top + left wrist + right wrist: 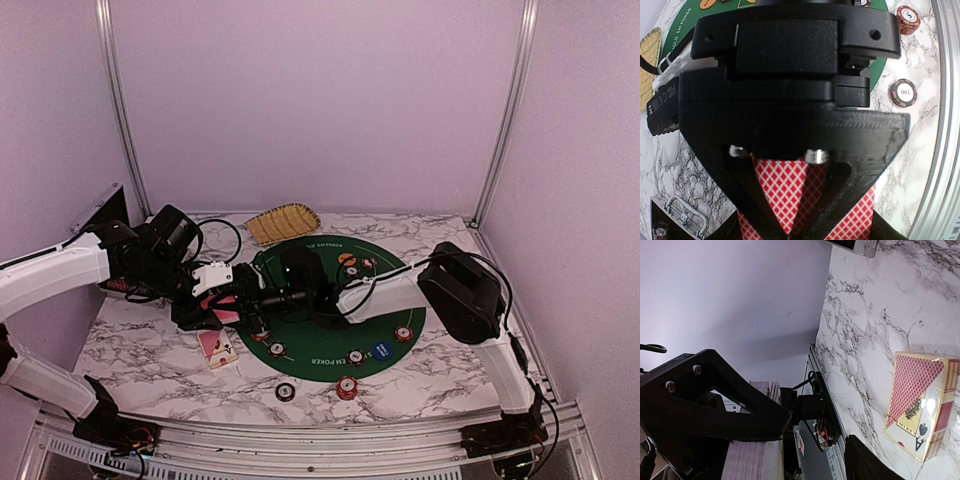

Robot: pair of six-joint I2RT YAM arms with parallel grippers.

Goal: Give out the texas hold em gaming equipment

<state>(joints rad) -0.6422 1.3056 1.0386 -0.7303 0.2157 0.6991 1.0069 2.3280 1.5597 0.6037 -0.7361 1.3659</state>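
Left wrist: dark chip (902, 92), "100"

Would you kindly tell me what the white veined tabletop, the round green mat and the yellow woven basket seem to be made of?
White veined tabletop: marble look, possibly printed laminate; smooth, slight sheen.
Round green mat: probably felt or cloth; flat, matte, printed lettering.
Yellow woven basket: straw or wicker, by its ribbed weave.

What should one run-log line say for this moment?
left gripper: jaws shut on red-backed cards | right gripper: jaws open | card box: on table
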